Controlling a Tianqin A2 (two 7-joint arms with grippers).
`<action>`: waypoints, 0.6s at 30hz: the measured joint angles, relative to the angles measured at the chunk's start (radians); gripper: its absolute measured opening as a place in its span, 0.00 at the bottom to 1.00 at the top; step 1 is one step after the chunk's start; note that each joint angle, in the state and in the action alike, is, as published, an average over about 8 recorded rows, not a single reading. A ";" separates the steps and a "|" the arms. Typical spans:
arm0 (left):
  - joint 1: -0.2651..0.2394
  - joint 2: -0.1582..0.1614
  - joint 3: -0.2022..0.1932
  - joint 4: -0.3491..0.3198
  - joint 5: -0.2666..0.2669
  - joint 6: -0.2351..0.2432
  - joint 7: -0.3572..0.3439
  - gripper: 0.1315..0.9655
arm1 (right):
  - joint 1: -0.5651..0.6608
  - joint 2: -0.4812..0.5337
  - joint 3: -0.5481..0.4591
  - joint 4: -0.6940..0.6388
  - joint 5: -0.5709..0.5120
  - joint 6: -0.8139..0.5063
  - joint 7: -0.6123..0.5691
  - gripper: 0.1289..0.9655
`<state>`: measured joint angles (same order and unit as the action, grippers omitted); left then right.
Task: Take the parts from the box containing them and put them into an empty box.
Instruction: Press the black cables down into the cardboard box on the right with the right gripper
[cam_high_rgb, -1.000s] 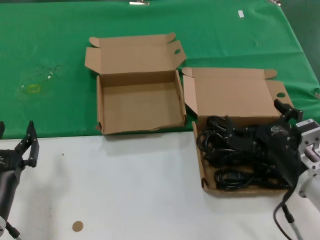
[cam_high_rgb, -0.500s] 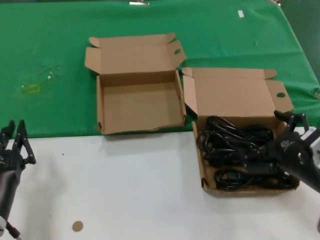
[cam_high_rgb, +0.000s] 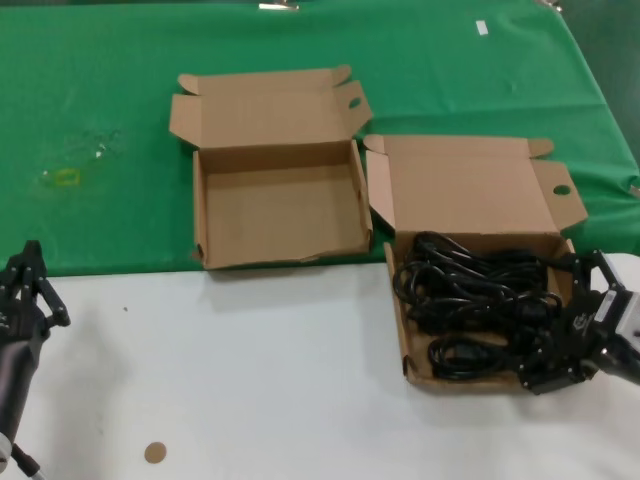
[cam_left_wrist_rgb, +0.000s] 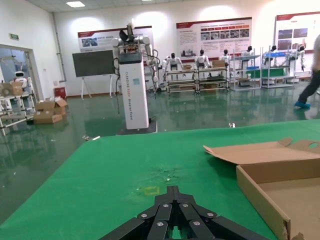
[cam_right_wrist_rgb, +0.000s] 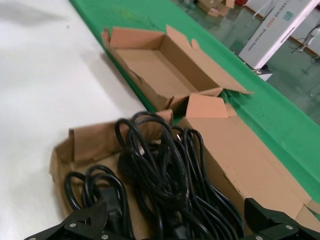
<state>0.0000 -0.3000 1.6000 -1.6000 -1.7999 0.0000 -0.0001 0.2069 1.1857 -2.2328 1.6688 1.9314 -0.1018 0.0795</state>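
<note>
From the head view, the right hand (cam_high_rgb: 566, 330) is hanging with fingers spread over the right end of the full box (cam_high_rgb: 470, 190) near the desk's (cam_high_rgb: 260, 380) right edge, the cords (cam_high_rgb: 470, 300) lying inside. The empty box (cam_high_rgb: 275, 215) is sitting beside it. The left hand (cam_high_rgb: 25, 290) is waiting at the left edge.

The left wrist view is showing its fingers (cam_left_wrist_rgb: 172, 215) together.

The right wrist view is showing spread fingers (cam_right_wrist_rgb: 90, 217) above the cords (cam_right_wrist_rgb: 160, 175).

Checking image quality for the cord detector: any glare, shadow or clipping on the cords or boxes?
Head view: the cords read as one dark mass with only faint sheen, the right gripper hides their near right edge, and the empty box is evenly lit. Right wrist view: the cords' loops separate clearly, with soft highlights. Left wrist view: only part of the empty box shows, cut off at the frame edge.
</note>
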 joint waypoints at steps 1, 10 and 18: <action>0.000 0.000 0.000 0.000 0.000 0.000 0.000 0.02 | 0.010 -0.004 0.000 -0.011 -0.023 -0.013 0.010 1.00; 0.000 0.000 0.000 0.000 0.000 0.000 0.000 0.01 | 0.051 -0.064 0.045 -0.087 -0.212 -0.109 0.080 0.96; 0.000 0.000 0.000 0.000 0.000 0.000 0.000 0.01 | 0.037 -0.125 0.116 -0.123 -0.324 -0.177 0.099 0.89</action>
<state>0.0000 -0.3000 1.6000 -1.6000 -1.7998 0.0000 -0.0001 0.2442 1.0602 -2.1170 1.5463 1.6071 -0.2784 0.1782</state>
